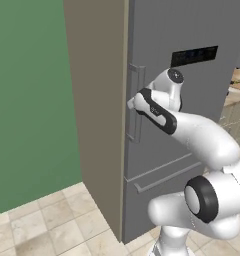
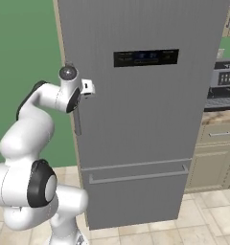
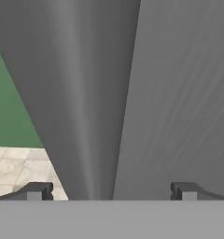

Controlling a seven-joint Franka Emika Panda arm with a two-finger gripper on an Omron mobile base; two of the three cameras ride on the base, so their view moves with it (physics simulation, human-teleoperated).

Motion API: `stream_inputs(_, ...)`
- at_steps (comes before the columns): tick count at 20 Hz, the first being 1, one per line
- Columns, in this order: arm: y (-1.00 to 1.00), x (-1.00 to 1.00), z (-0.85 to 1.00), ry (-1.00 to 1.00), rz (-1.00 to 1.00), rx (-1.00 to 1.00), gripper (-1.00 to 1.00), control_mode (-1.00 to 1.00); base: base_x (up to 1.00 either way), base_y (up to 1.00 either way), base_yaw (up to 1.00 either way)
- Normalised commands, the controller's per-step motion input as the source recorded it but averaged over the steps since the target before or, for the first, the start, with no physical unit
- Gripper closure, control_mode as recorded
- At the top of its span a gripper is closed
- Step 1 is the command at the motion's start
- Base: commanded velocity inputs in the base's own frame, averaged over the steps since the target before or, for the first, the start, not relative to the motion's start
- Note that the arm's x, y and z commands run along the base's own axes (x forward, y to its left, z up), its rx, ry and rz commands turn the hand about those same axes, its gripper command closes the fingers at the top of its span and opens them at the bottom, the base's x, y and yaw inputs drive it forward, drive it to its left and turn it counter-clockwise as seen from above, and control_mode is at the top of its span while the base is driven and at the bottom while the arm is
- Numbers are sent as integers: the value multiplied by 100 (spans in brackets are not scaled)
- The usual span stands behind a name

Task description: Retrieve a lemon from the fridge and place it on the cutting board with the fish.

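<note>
Left base view: the fridge [image 1: 187, 100] stands shut, grey door facing the robot, beige side panel to the left. Its long vertical handle [image 1: 135, 102] runs along the door's left edge. The arm reaches up from lower right, and the hand sits right at the handle, about mid-height. The fingers are hidden behind the wrist here.

Right base view: the same door, with a dark display panel [image 2: 145, 58] high up and the drawer bar [image 2: 138, 175] low. The wrist meets the handle [image 2: 77, 119] at the door's left edge. A coffee machine [image 2: 224, 85] sits on the counter to the right.

Hand view: the handle [image 3: 93, 116] fills the centre, very near. The gripper [image 3: 111, 191] is spread wide, one fingertip on each side of the bar, not touching it.

Judgement: lemon presumably inside, behind the closed door. The handle is rigid, smooth metal, possibly slippery. Take it across the bar at mid-height, then pull. The door is likely heavy and swings on hinges, so the pull must follow an arc.
</note>
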Motion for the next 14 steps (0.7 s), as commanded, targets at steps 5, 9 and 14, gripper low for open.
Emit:
stream_inputs(5,13,24,-17,-8,0,0,-100,-100,0,0,0)
stream_inputs(9,25,32,-13,-6,0,0,100,-100,0,0,0)
stream_inputs(14,22,34,-10,-5,0,0,100,-100,0,0,0)
